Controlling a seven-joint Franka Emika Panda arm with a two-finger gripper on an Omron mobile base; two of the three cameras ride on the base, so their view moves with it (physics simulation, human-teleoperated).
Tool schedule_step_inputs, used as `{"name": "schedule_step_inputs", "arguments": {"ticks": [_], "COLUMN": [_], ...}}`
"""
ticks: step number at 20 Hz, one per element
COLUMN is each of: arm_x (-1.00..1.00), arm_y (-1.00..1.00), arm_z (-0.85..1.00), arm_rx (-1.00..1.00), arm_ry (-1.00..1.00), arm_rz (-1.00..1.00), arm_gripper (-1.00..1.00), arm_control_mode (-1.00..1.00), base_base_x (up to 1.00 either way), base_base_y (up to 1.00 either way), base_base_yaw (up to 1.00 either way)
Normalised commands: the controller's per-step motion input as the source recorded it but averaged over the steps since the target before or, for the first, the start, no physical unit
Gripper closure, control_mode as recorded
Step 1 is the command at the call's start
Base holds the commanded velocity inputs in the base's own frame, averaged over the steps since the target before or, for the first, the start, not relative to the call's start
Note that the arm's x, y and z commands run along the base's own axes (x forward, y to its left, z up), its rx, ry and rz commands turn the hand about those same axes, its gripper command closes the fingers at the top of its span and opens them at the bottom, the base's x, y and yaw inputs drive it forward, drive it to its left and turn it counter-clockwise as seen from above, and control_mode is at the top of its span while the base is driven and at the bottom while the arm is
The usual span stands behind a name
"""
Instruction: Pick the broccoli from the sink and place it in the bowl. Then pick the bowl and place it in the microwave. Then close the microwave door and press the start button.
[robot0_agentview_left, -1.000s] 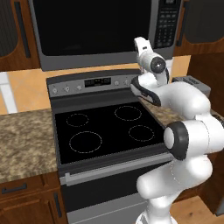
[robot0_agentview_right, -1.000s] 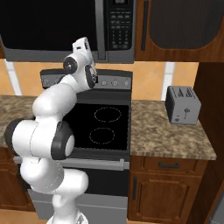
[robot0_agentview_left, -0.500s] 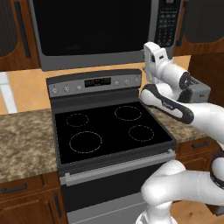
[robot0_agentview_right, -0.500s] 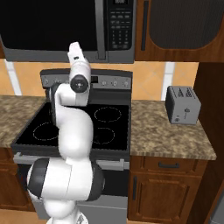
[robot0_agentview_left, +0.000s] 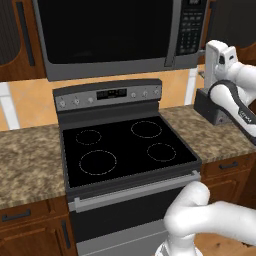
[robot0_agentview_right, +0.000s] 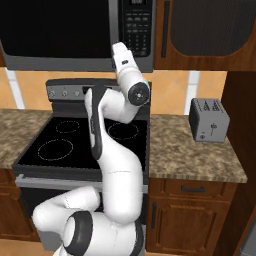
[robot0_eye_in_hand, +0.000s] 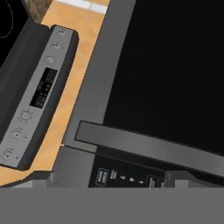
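Note:
The microwave (robot0_agentview_left: 107, 35) hangs above the stove with its door (robot0_agentview_right: 55, 30) shut flat, black glass facing out. Its keypad panel (robot0_agentview_right: 136, 25) sits at the right end. My gripper (robot0_agentview_right: 119, 49) is raised just below and in front of that panel, beside the microwave's right lower corner (robot0_agentview_left: 192, 59). In the hand view my gripper (robot0_eye_in_hand: 113, 180) looks at the door's grey handle bar (robot0_eye_in_hand: 144, 146) and the keypad buttons (robot0_eye_in_hand: 122, 177). Its fingertips (robot0_eye_in_hand: 43, 179) stand far apart with nothing between them. The broccoli, the bowl and the sink are out of view.
A black-topped stove (robot0_agentview_left: 125, 150) with a knob panel (robot0_eye_in_hand: 35, 96) stands under the microwave. A grey toaster (robot0_agentview_right: 209, 120) sits on the granite counter (robot0_agentview_right: 195, 155) to the right. Wooden cabinets (robot0_agentview_right: 205, 30) flank the microwave.
The arm has swung rightward across the stove, carrying the hand from the microwave's lower middle to its keypad end. The microwave and stove have not moved.

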Motion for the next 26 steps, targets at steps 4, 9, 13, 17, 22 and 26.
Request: {"name": "schedule_step_inputs", "arguments": {"ticks": [4,9,13,17,22,26], "arm_x": [0.51,0.15,0.55,0.71,0.52,0.53], "arm_y": [-0.08,0.15,0.11,0.03,-0.02,0.00], "arm_z": [0.00,0.00,-0.03,-0.02,0.00,-0.02], "arm_rx": [0.00,0.00,0.03,0.05,0.07,0.05], "arm_ry": [0.02,0.00,0.00,0.00,0.00,0.00], "arm_rz": [-0.06,-0.03,0.00,0.00,0.00,0.00], "arm_gripper": [-1.00,1.00,1.00,1.00,1.00,1.00], "arm_control_mode": [-1.00,-1.00,-1.00,-1.00,-1.00,-1.00], "base_base_x": [0.00,0.00,0.00,0.00,0.00,0.00], "base_base_y": [0.00,0.00,0.00,0.00,0.00,0.00], "base_base_yaw": [0.00,0.00,0.00,0.00,0.00,0.00]}}
